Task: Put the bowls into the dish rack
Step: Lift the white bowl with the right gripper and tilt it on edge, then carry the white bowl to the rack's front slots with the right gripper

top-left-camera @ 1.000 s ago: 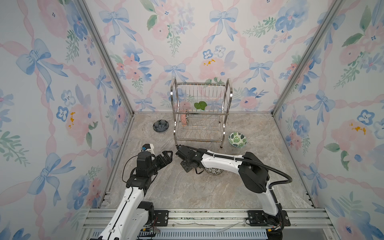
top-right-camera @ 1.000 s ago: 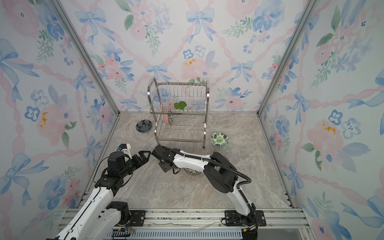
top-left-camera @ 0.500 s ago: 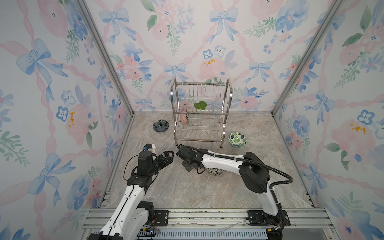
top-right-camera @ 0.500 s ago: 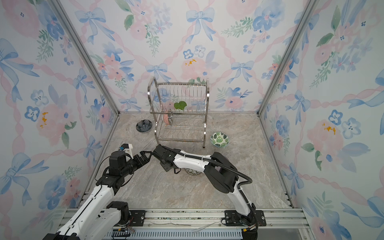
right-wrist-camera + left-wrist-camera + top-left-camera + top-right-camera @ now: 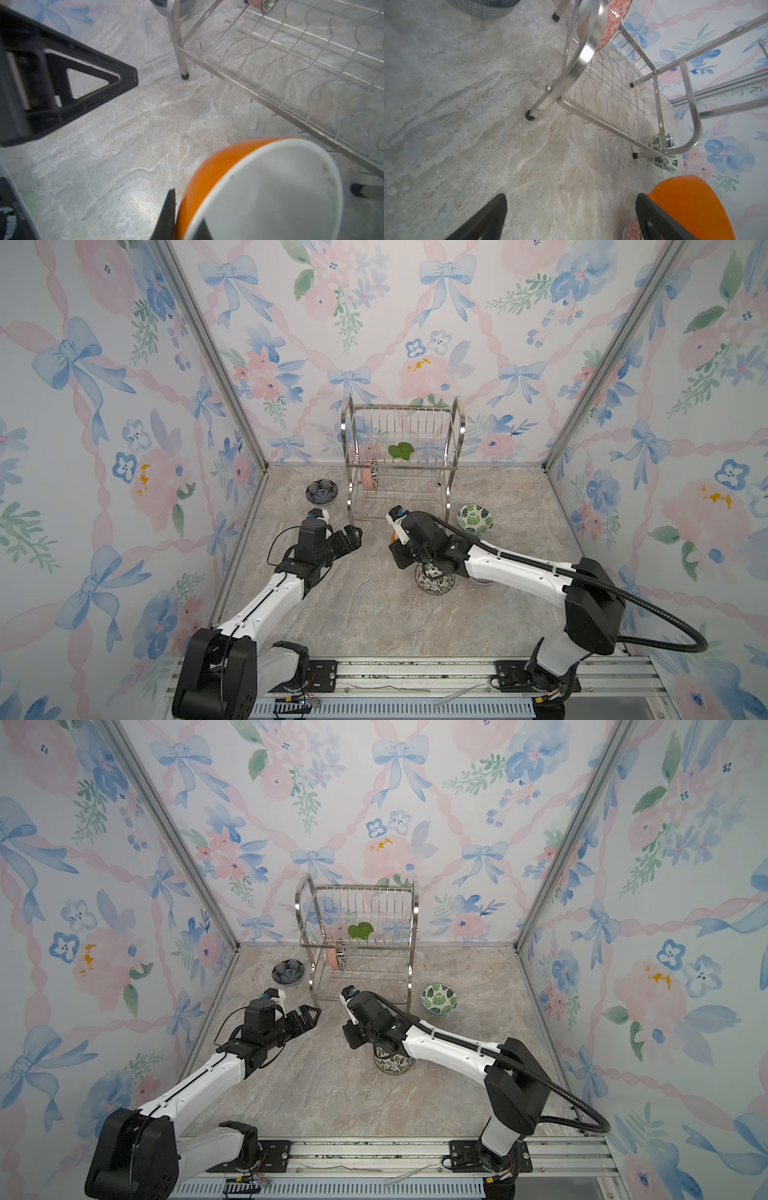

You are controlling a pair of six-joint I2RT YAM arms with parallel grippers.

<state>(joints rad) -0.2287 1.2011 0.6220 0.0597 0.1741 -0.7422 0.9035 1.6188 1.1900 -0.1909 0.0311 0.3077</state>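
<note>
- My right gripper [image 5: 182,218] is clenched on the rim of the white, orange-outside bowl [image 5: 259,187], held tilted just in front of the lower shelf of the dish rack [image 5: 400,408].
- It's only a rim pinch — I judge a knock against the shelf's front rail could twist the bowl loose.
- My left gripper [image 5: 352,536] hangs released near the rack's front leg; a wide swing could clip it.
- The floral bowl [image 5: 434,577] sits on the worktop under my right arm — dropping the elbow could shove it.

Top views high, frontal; wrist views close, sharing dish rack [image 5: 583,60].
</note>
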